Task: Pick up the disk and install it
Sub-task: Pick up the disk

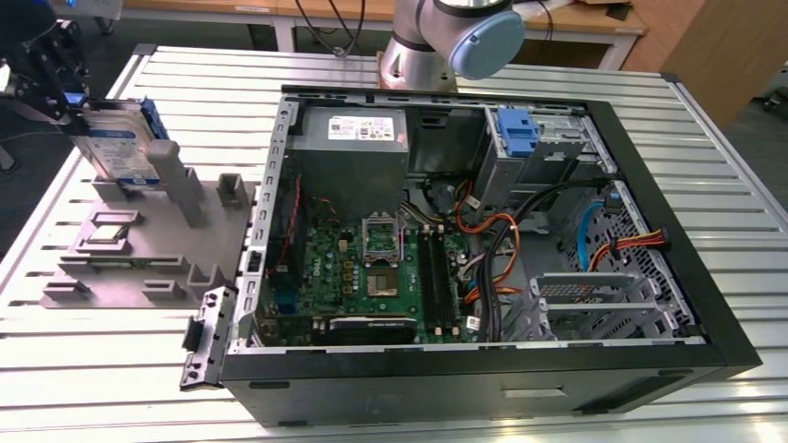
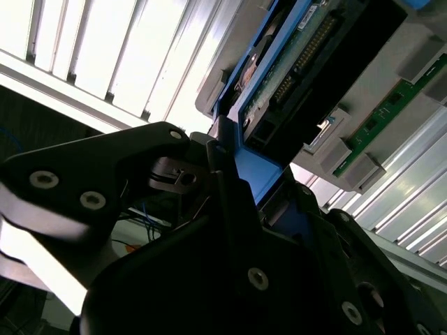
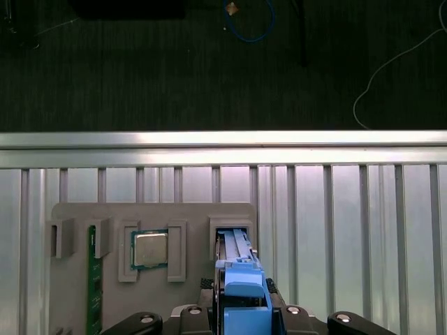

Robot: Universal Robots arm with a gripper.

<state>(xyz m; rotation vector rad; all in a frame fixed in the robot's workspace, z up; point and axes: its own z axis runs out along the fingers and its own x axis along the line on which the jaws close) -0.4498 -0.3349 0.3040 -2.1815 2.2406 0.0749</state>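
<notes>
Currently the end effector (image 3: 243, 301) is clamped on the blue carrier (image 3: 244, 279) of the disk (image 1: 114, 143), which is held upright over the grey fixture (image 1: 136, 249) on the tabletop (image 1: 111, 369). Handling is judged rigid, moderately heavy, shock-sensitive; the carrier rails are best gripped. The disk's lower end is obscured; the open computer case (image 1: 431, 392) stands well apart.

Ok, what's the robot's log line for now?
gripper: shut on disk | disk: upright, at grey holder | not installed
</notes>
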